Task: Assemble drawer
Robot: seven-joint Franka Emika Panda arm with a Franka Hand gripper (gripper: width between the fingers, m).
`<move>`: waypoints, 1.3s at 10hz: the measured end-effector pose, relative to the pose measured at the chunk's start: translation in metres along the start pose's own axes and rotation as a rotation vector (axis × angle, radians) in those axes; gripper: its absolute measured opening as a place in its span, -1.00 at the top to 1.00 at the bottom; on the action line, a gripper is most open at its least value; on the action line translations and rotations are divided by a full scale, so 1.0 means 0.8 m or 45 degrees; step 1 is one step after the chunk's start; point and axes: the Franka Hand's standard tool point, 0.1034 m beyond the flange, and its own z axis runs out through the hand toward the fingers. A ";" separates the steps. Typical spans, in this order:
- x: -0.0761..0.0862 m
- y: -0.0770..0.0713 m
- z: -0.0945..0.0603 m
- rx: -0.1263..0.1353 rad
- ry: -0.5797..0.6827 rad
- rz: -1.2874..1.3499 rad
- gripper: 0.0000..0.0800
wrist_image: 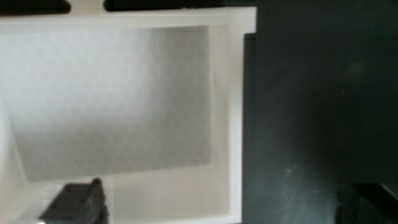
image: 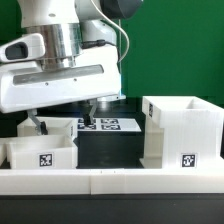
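White tray | jaws spread wide, straddling its wall | gripping nothing

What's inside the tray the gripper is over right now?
In the wrist view the tray shows only a bare white floor, with one dark fingertip inside it. The patch under that fingertip and the part beyond the frame are hidden.

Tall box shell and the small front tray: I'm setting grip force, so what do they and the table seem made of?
The tall box shell looks like rigid white plastic: smooth, matte, even walls with crisp edges, no grain. The small front tray seems the same. The table is black and matte, maybe a mat or cloth; too blurred to tell.
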 end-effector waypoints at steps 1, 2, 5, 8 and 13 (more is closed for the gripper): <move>-0.009 -0.001 0.010 -0.005 -0.007 -0.015 -0.62; -0.016 -0.003 0.020 -0.015 -0.008 -0.021 -0.62; -0.031 -0.003 0.047 -0.059 0.006 -0.021 -0.62; -0.034 -0.009 0.060 -0.079 0.016 -0.024 -0.62; -0.037 -0.012 0.064 -0.080 0.014 -0.024 0.03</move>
